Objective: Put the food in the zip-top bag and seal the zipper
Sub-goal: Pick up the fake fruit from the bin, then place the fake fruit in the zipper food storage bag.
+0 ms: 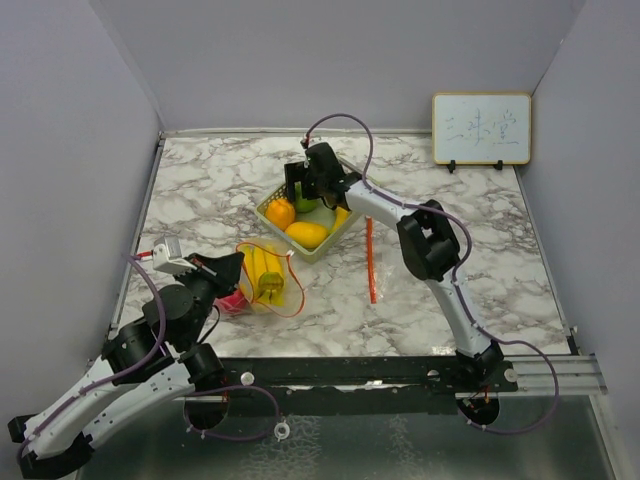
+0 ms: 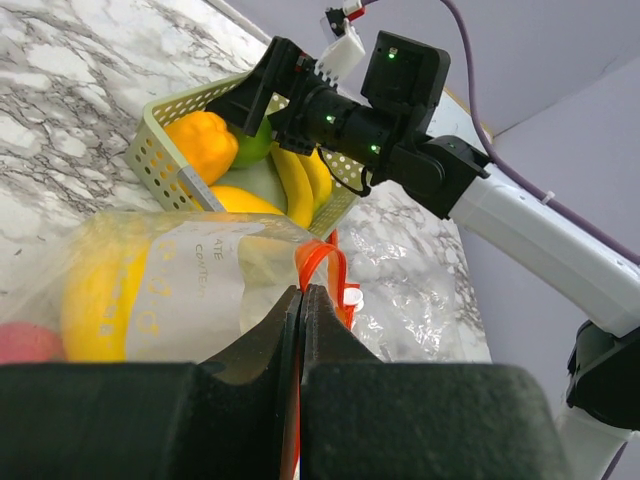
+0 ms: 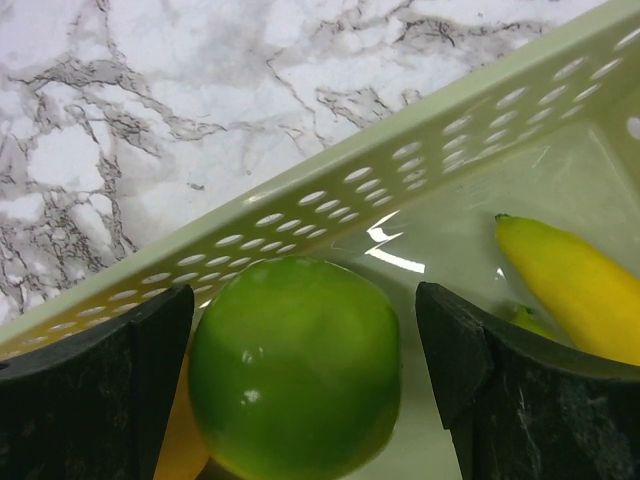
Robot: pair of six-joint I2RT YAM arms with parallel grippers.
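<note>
Marble counter (image 1: 480, 290) between grey walls, from above, a whiteboard (image 1: 481, 128) at the back right. A pale green basket (image 1: 262, 210) near the middle holds orange-yellow fruits (image 1: 306, 234); the right tool (image 1: 298, 190) reaches into its far side. Nearer the bases lies the clear bag (image 1: 280, 298), bananas (image 1: 262, 265) inside and a red apple (image 1: 232, 301) at its left end, with the left tool (image 1: 235, 266) at that end. An orange strip (image 1: 371, 262) lies right of the basket.

Left wrist view: the left tool's jaws are pressed together on the bag's red-trimmed edge, and the basket stands beyond.

Right wrist view: the right tool is wide open, its fingers (image 3: 95, 390) flanking a green lime (image 3: 295, 365) that sits in the basket by its wall; whether either finger touches the lime cannot be told. Bananas lie beside it.
</note>
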